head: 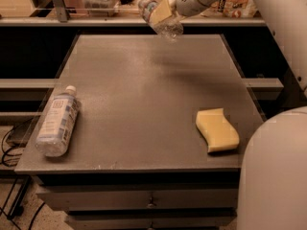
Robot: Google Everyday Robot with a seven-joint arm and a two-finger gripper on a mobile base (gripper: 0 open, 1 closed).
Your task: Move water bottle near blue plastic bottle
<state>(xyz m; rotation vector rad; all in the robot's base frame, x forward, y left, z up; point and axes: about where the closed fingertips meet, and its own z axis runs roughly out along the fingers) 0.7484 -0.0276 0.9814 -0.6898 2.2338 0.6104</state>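
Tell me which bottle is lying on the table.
The blue plastic bottle, labelled, on its side at the table's left edge. The clear water bottle is off the surface, gripped in the claw above the far edge.

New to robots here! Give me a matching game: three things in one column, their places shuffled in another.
1. water bottle
2. blue plastic bottle
3. yellow sponge

A. flat on the table's right front
B. held by the gripper in the air over the table's far edge
C. lying on its side at the table's left front

Pairs: 1-B, 2-C, 3-A
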